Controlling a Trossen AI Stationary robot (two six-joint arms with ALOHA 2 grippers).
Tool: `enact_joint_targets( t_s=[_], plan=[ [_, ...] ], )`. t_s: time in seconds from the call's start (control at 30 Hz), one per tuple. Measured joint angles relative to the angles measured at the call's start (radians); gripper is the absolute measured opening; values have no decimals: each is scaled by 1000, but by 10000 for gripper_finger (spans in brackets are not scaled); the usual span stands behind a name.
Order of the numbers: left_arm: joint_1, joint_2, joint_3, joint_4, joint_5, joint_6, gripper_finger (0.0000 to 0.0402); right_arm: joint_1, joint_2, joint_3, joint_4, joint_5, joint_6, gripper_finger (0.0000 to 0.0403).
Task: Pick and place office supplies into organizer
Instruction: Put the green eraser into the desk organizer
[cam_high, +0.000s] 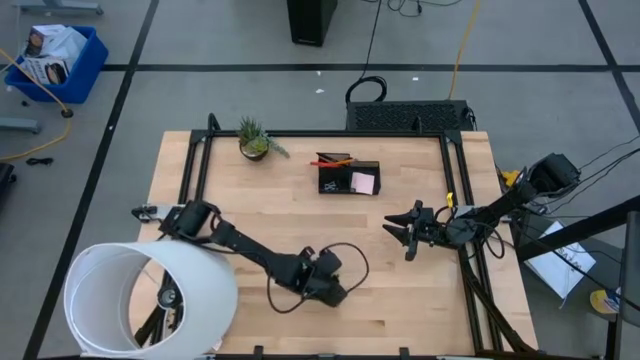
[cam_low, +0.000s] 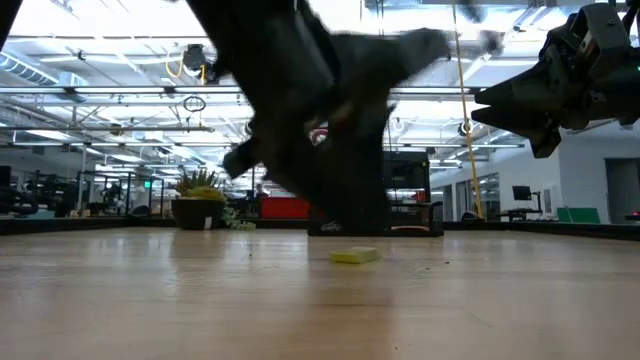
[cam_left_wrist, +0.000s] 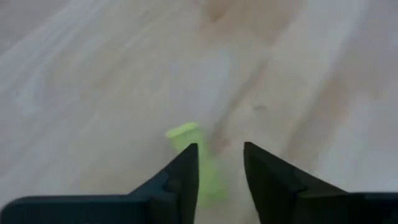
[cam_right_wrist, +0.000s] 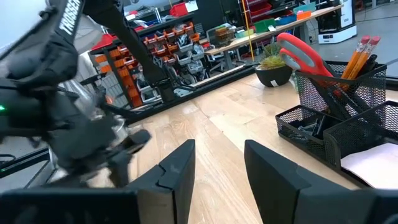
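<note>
Currently, one yellow-green piece (cam_left_wrist: 194, 163) lies flat on the table (cam_high: 250, 200) near its front middle. The left gripper (cam_left_wrist: 221, 163) hangs low over it, fingers parted, nothing gripped; one finger (cam_left_wrist: 186, 171) overlaps the piece. The right gripper (cam_high: 403, 231) waits raised at the table's right side, fingers apart and empty. One organizer (cam_high: 348, 177) stands at the back, holding one pair of scissors (cam_right_wrist: 301, 53), two pencils (cam_right_wrist: 360, 53) and one pink pad (cam_high: 364, 182).

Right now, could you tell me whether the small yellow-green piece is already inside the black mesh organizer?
No, the small yellow-green piece lies on the bare wooden table, in front of the black mesh organizer.
</note>
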Motion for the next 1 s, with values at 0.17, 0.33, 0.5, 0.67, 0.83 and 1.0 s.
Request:
enact_joint_targets(
  t_s=[0.17, 0.33, 0.5, 0.67, 0.83, 1.0],
  plan=[
    [-11, 0, 21, 40, -34, 24, 171, 0, 0, 0, 0, 0, 0, 132],
    [-5, 45, 21, 32, -31, 7, 180, 0, 0, 0, 0, 0, 0, 132],
    [-9, 84, 26, 35, -68, -22, 164, 0, -1, 0, -3, 0, 0, 132],
    [-9, 79, 26, 16, -79, -44, 153, 0, 0, 0, 0, 0, 0, 132],
    [-21, 80, 45, -25, -99, -44, 167, 0, 0, 0, 0, 0, 0, 132],
    [-25, 79, 47, -83, -109, -93, 184, 0, 0, 0, 0, 0, 0, 132]
  ],
)
